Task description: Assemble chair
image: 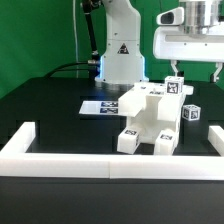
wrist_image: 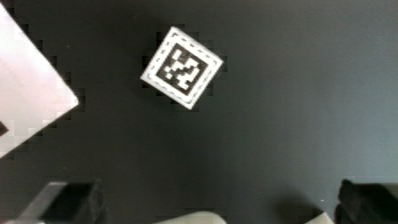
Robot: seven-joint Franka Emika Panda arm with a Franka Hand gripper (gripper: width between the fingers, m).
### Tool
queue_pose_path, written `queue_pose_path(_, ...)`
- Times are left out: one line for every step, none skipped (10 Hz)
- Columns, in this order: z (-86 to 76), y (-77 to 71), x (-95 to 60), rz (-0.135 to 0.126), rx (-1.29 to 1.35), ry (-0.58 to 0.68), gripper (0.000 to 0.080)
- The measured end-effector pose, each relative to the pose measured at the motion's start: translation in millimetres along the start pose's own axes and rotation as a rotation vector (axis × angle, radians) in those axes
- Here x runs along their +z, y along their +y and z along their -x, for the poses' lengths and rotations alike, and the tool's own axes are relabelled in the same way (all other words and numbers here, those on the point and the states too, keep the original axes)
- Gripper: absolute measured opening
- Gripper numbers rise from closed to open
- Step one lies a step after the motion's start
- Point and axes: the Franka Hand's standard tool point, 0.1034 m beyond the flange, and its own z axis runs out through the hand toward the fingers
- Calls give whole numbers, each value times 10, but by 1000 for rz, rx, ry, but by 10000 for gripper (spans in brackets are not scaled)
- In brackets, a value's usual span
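Near wall (image: 100, 160) fronts the mostly built chair (image: 150, 118). Loose tagged block (image: 190, 113) waits right; gripper (image: 195, 68) open, empty.

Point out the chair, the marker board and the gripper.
chair (image: 148, 118), exterior view, the top of its white body.
marker board (image: 100, 106), exterior view, its flat tagged face.
gripper (image: 194, 72), exterior view, midway between its fingertips.

robotics lab: black table (image: 40, 110) fenced by white border wall (image: 60, 150), green backdrop (image: 40, 30), fixed robot base (image: 120, 60), marker board (image: 103, 106).
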Motion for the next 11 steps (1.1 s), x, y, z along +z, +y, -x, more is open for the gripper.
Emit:
queue_pose_path(14, -4, 22, -1, 8, 5, 649)
queue_pose_path(81, 3, 108, 5, 7, 12, 649)
queue_pose_path(130, 28, 189, 20, -2, 6, 649)
queue_pose_path(149, 56, 244, 32, -7, 1, 649)
queue_pose_path(154, 67, 289, 37, -9, 3, 649)
queue_pose_path(168, 83, 339, 46, -12, 1, 649)
queue_pose_path(178, 96, 385, 53, -14, 0, 649)
queue_pose_path(184, 102, 426, 62, -16, -3, 649)
queue_pose_path(179, 102, 455, 67, -17, -4, 649)
queue_pose_path(184, 121, 501, 76, -17, -7, 649)
queue_pose_path(196, 140, 554, 86, -19, -11, 649)
